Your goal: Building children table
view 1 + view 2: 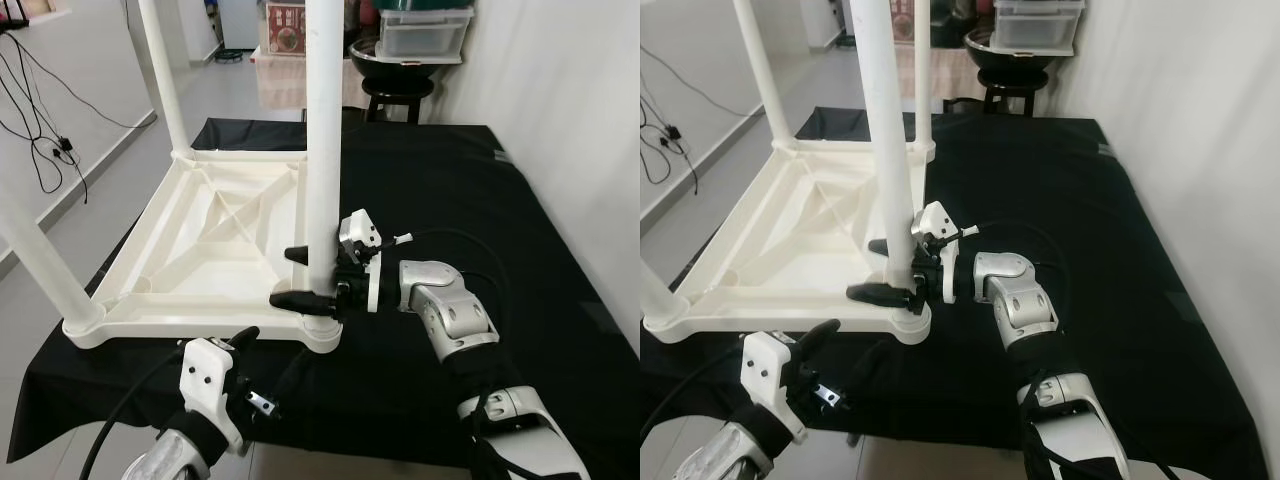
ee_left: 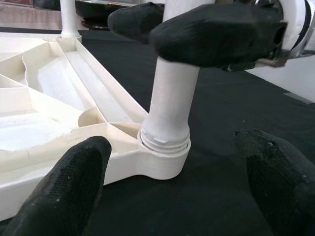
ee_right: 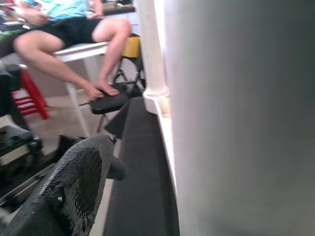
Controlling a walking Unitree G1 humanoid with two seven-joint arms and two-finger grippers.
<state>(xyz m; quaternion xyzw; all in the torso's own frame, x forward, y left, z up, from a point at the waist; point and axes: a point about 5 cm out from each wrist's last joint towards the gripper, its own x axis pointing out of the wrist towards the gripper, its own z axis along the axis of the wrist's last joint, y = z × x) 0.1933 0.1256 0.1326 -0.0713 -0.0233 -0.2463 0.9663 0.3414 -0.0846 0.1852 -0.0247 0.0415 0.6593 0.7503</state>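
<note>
Right gripper [image 1: 312, 277] open around upright white table leg [image 1: 324, 150], frame centre.

Fingers sit either side of the leg just above its corner socket in the upturned white tabletop [image 1: 215, 250], centre-left on black cloth [image 1: 480, 220]. Left gripper [image 2: 177, 182], lower left, fingers spread wide, hovers near that corner, touching nothing. Dark stool [image 1: 398, 95] at top.

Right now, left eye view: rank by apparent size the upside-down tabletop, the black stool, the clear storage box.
1. upside-down tabletop, largest by far.
2. and 3. clear storage box and black stool look alike in extent. Both are cropped or partly hidden and sit farther back, so no firm ranking between them.
</note>
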